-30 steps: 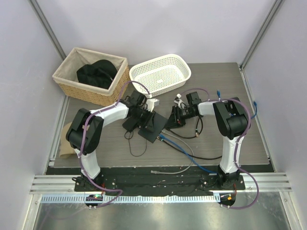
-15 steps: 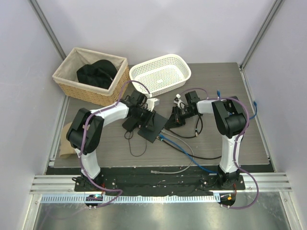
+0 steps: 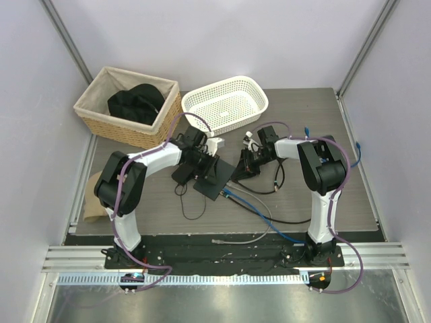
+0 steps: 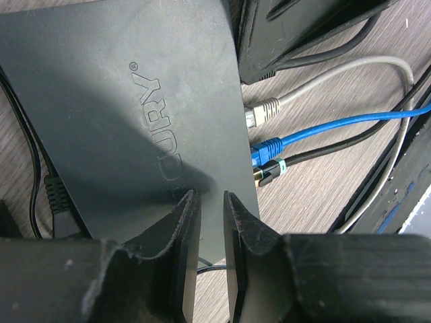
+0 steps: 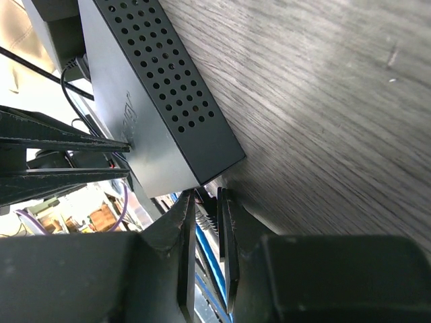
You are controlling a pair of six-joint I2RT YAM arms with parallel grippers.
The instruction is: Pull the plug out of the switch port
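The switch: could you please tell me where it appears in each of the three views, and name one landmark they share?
Top external: the switch lies near the middle of the picture.
Left wrist: it fills the upper left and centre.
Right wrist: its perforated side runs from the top left toward the centre.
Shared landmark: the blue cable at its socket edge.

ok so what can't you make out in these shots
Right wrist: whether the right gripper holds anything; its fingers cover the gap at the switch corner.
Left wrist: the sockets, hidden by the plugs at the switch's right edge.
Top: the plugs, too small to tell apart.
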